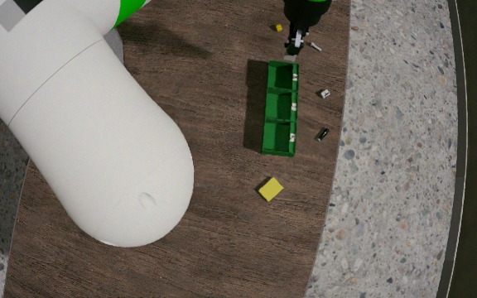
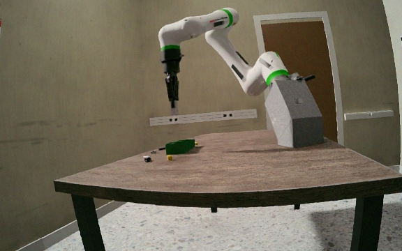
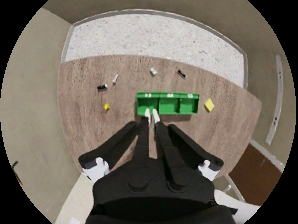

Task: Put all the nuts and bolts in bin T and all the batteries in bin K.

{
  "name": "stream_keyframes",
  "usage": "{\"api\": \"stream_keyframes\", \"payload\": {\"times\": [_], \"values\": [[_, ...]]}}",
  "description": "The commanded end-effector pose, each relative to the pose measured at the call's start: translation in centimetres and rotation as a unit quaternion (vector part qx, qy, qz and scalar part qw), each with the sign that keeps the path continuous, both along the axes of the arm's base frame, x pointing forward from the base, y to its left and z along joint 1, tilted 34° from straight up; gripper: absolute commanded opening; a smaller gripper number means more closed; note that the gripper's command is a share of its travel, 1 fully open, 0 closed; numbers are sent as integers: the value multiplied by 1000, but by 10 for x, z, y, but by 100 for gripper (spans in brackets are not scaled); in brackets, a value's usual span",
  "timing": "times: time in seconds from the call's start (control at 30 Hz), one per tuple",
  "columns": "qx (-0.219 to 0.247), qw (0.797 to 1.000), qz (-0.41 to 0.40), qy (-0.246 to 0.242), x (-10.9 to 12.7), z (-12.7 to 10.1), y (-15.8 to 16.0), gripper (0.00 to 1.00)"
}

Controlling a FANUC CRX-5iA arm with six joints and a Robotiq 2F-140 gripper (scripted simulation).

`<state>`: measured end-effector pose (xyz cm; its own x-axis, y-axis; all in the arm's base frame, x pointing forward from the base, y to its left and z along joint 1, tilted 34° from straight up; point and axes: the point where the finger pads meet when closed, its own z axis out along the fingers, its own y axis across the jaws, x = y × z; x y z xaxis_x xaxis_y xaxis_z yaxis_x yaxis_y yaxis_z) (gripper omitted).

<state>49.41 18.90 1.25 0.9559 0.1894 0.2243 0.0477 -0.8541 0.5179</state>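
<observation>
A row of three joined green bins (image 1: 267, 103) (image 2: 180, 147) (image 3: 168, 94) stands flat. Their label letters are too small to read, and I make out no contents. My gripper (image 1: 290, 57) (image 2: 174, 111) (image 3: 150, 114) hangs high above the table, near the row's end bin, its fingers nearly together with nothing seen between them. A pale bolt (image 1: 315, 46) (image 3: 115, 79) lies beyond that end. A dark battery with a pale end (image 2: 147, 159) (image 3: 102, 87) lies beside the bolt. A white piece, perhaps a nut (image 1: 325, 93) (image 3: 153, 71), and a black battery (image 1: 323, 134) (image 2: 162, 148) (image 3: 181, 73) lie along the labelled side.
A small yellow cube (image 1: 278, 27) (image 2: 169, 157) (image 3: 106, 107) lies beyond the bins' end near the gripper. A flat yellow block (image 1: 271, 189) (image 3: 209, 105) lies beyond the other end. The table's edge (image 1: 341, 120) runs past the pieces on the labelled side.
</observation>
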Motion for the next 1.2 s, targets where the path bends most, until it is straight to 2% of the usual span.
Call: {"api": "stream_keyframes", "payload": {"times": [0.0,0.2,0.23,0.3,0.37,0.57,0.87,0.93,0.97,1.17], "values": [[0,1000,0,0,-5,15,8,15],[0,1000,0,0,-5,15,8,15],[-8,1000,20,12,1,15,3,23],[-22,997,61,36,14,15,-8,23],[-22,997,61,36,14,15,-8,23],[-53,984,147,85,53,15,-40,23],[-94,953,250,142,110,15,-88,23],[-94,953,250,142,110,15,-88,23],[-107,940,283,160,117,15,-93,23],[-127,909,344,197,155,16,-125,23]]}}
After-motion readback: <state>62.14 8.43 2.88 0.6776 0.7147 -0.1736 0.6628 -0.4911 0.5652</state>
